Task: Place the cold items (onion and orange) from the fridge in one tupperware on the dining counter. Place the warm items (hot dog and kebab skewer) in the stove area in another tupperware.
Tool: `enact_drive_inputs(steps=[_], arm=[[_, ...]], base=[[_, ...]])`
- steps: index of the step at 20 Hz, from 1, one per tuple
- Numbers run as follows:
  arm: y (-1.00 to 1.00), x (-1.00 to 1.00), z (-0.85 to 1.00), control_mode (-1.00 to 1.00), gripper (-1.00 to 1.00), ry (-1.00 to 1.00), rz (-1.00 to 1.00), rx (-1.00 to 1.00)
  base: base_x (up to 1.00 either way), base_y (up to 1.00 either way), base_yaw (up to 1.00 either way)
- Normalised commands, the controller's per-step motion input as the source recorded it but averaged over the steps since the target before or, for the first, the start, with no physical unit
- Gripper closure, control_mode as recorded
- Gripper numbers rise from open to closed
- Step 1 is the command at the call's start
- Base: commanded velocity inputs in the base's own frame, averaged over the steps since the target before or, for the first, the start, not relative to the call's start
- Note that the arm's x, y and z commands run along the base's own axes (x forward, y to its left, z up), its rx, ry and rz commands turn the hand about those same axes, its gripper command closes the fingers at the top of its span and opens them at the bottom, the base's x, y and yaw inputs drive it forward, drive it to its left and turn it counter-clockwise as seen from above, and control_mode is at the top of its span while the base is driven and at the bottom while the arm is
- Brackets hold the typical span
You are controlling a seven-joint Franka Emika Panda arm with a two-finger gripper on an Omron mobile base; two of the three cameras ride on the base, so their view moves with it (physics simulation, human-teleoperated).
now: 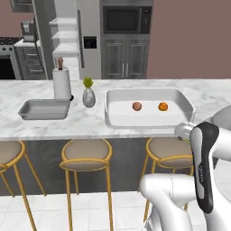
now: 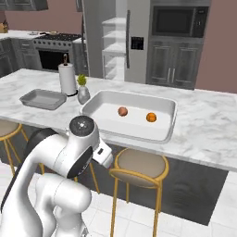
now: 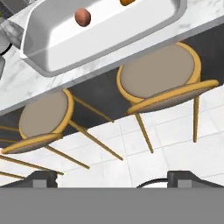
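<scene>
In the tupperware (image 1: 118, 118): one onion (image 1: 137, 106), one orange (image 1: 163, 106).

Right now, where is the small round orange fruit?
The orange lies inside the large white tupperware on the marble dining counter, right of the brownish onion in both base views.

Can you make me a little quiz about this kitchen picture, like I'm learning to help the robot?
1. True or false: the onion and the orange touch each other inside the big white tupperware.
2. Which stands closer to the paper towel roll: A) the small vase, B) the orange?
3. Fill in: the grey tupperware has ____ food in it.

Key
1. False; they lie apart.
2. A.
3. No.
</scene>
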Motion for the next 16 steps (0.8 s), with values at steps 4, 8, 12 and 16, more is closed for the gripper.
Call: enact_drive_inputs(steps=[4,8,12,16], arm=[[0.0,0.0,0.0,1.0,-1.0,0.0,0.0,0.0],[0.0,0.0,0.0,1.0,-1.0,0.0,0.0,0.0],[0.0,0.0,0.0,1.0,-1.0,0.0,0.0,0.0],[0.0,0.0,0.0,1.0,-1.0,0.0,0.0,0.0]], base=[[-0.03,0.93,0.07],[0.0,1.0,0.02],[0.0,1.0,0.0],[0.0,1.0,0.0]])
